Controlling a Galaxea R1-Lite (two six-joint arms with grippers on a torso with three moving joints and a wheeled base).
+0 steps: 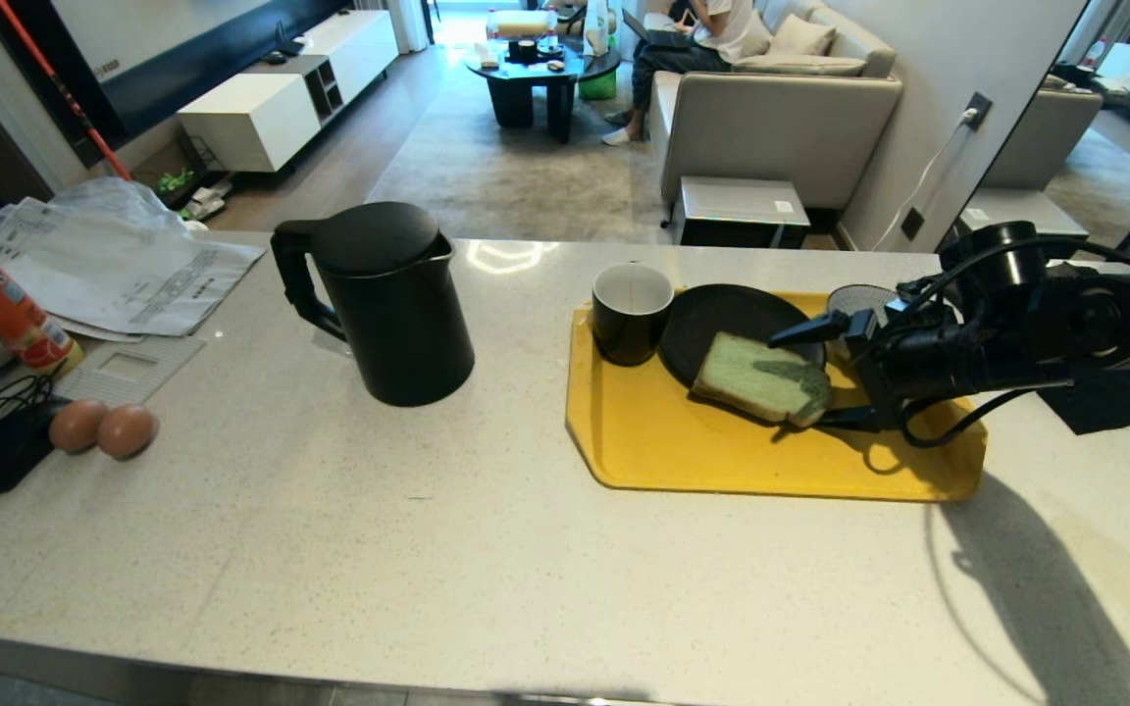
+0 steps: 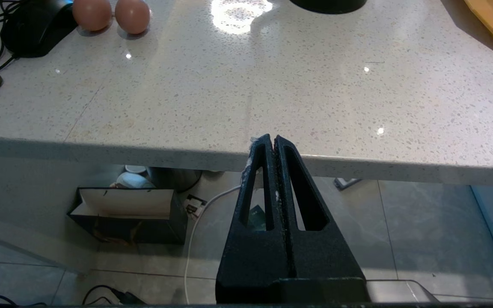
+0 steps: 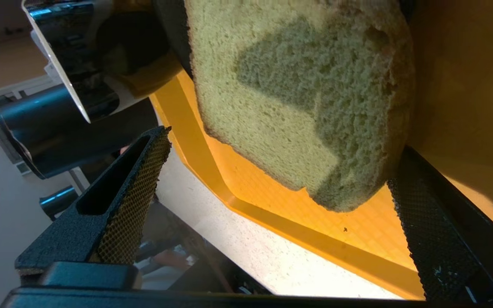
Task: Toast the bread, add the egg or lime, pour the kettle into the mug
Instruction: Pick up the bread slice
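Head view: pale green bread (image 1: 759, 378), brown-crusted, half on black plate (image 1: 722, 319), between wide-spread right gripper (image 1: 810, 378) fingers. Yellow tray (image 1: 771, 461) on speckled counter (image 1: 379, 529); living room beyond. Left gripper (image 2: 272, 143) closed, off counter edge

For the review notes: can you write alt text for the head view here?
The open right gripper reaches in from the right around the green bread, which leans on a black plate on a yellow tray. A black mug stands beside the plate; the kettle stands further left.
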